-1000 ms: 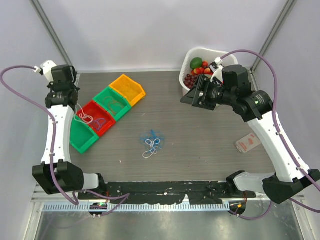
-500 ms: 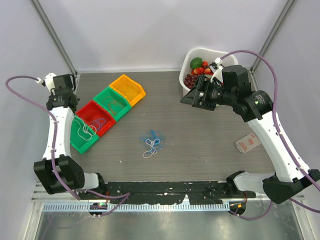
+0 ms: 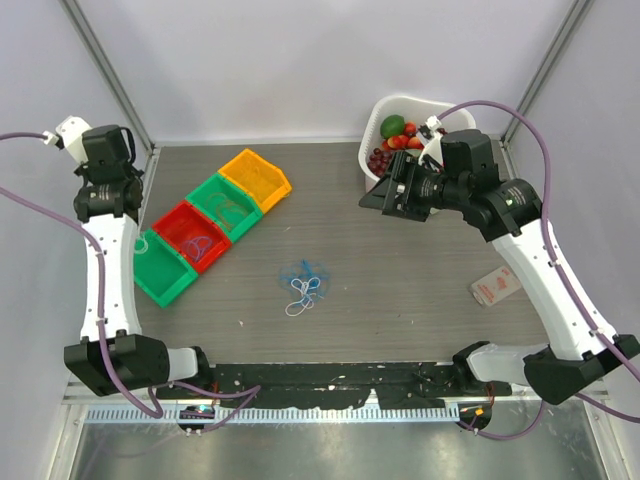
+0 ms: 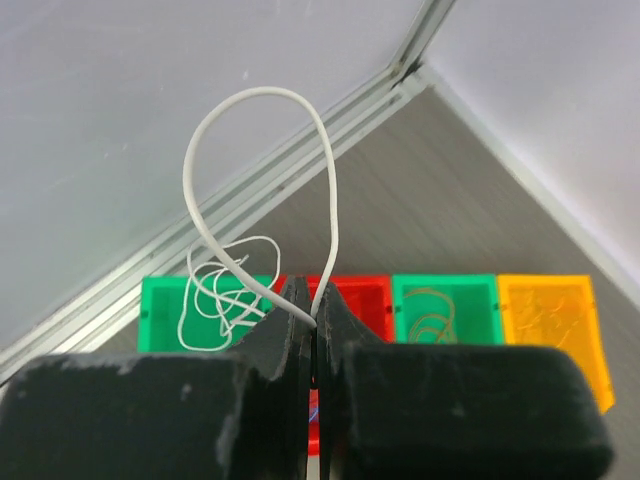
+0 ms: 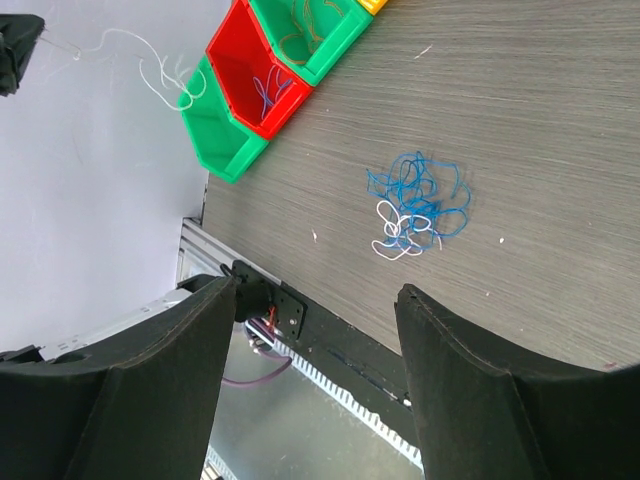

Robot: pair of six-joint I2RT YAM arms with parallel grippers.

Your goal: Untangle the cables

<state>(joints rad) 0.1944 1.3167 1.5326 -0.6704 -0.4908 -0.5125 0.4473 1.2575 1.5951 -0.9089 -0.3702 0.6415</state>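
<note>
my left fingers are pressed together, clamped on a white cable. it arches up above the tips in one tall loop. its loose tail curls down over the green bin at the near end of a four-bin row by the left edge of the bench. my left arm stands nearly straight up from the near left corner, the wrist held high by the far left corner and the fingers angled down at the bins.

next along the row is a red bin with a thin blue cable in it. then come a second green bin holding a dull orange cable and an orange bin towards the far edge.

the bunch of blue and white cables lies on the middle of the bench, well apart from both arms.

my right fingers are spread apart with nothing between them. that arm rises from the near right corner, bends at the elbow, and reaches left in front of the white basket of fruit in the far right corner.

a small pinkish packet lies by the right edge, its print too small to read.
</note>
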